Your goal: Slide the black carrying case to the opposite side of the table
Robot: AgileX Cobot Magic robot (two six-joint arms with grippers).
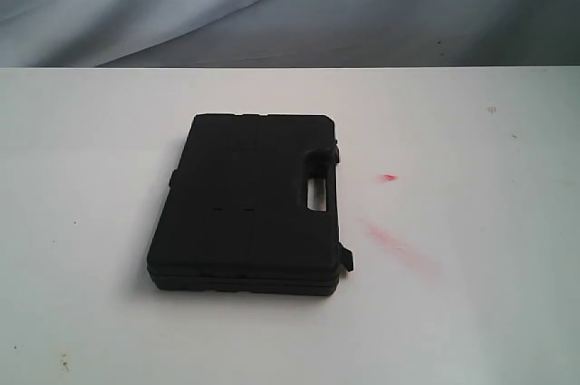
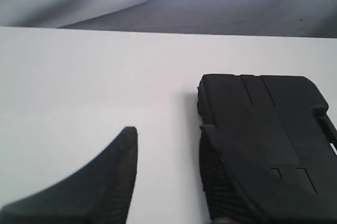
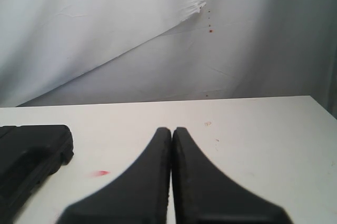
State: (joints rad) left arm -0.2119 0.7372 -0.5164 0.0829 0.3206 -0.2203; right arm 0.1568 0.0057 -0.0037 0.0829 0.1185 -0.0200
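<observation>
**Inspector:** State of the hands?

**Operator:** My left gripper (image 2: 167, 130) stands spread open, with both fingers in the air, clear of the case (image 1: 249, 199). My right gripper (image 3: 171, 129) is pressed closed over bare table (image 1: 91, 222).

**Inspector:** And the case?

**Operator:** It lies flat, mid-table, handle cut-out toward the right edge. Red smears (image 1: 399, 245) lie between it and that edge. Grey cloth (image 1: 272, 4) hangs beyond the far edge.

A white table (image 1: 471, 312) is carrying one flat black case (image 1: 249, 204).
The case is lying flat near the middle, apart from the far edge, and faint red smears (image 1: 399, 245) are showing on the tabletop beside its handle side.
</observation>
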